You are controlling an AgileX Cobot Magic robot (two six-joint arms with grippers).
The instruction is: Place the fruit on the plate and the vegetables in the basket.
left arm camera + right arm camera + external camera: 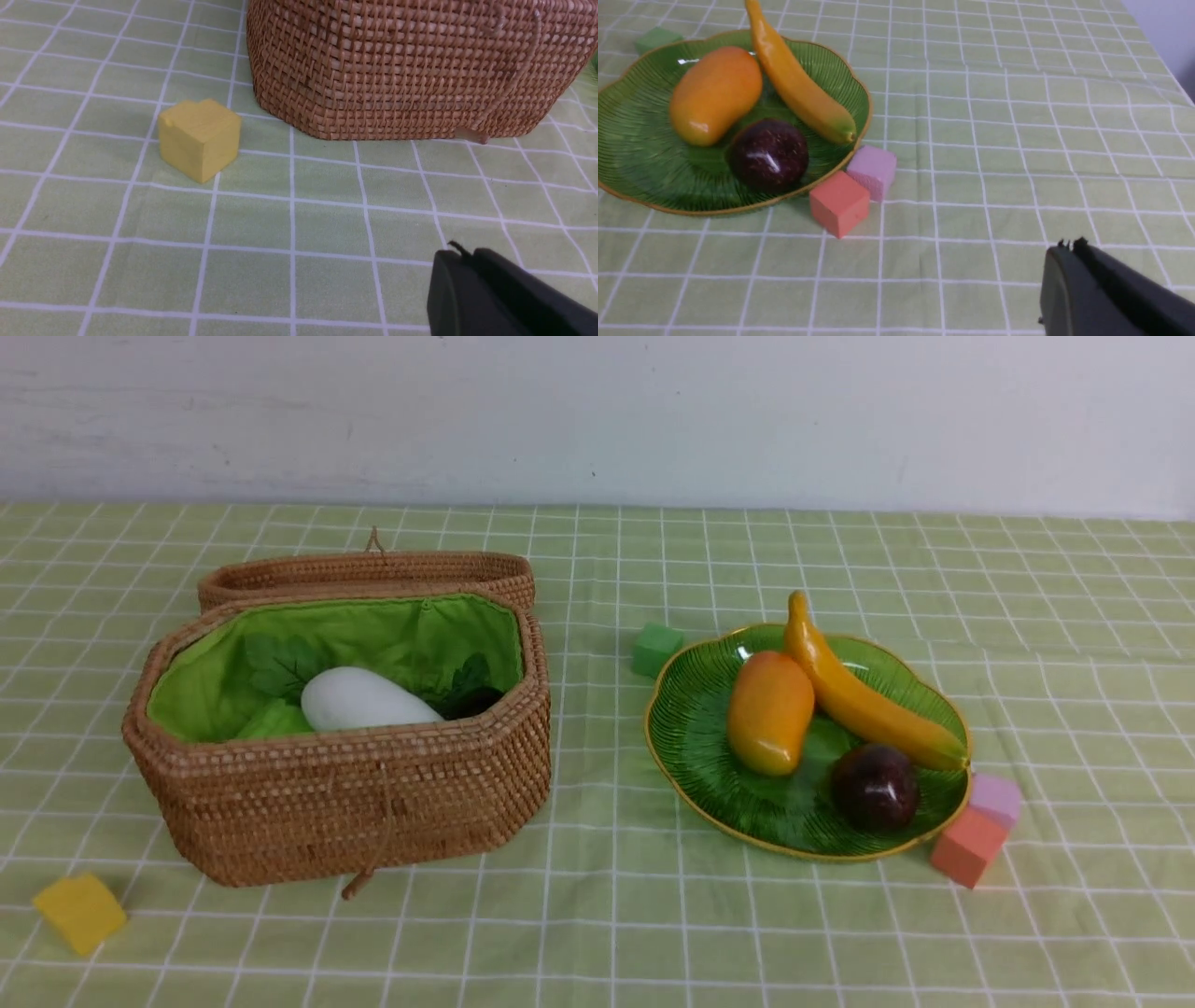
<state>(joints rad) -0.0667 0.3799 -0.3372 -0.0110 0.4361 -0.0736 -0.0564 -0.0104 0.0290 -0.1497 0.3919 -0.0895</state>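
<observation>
At right of the front view you see the ribbed green plate (695,728) holding mango (770,712), banana (864,695) and maroon ball (875,787), while the basket (373,803) at left holds a white oval (364,702) among what look like leaves, both grippers (462,254) (1066,247) closed, empty.

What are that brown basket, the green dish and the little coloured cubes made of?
The basket looks like woven wicker: matte brown strands in a tight weave, with a bright green cloth lining. The dish seems to be green glass, or maybe glazed ceramic: glossy, ribbed, gold-edged. The cubes, such as the yellow one and the pink one, look like matte foam, slightly grainy.
</observation>
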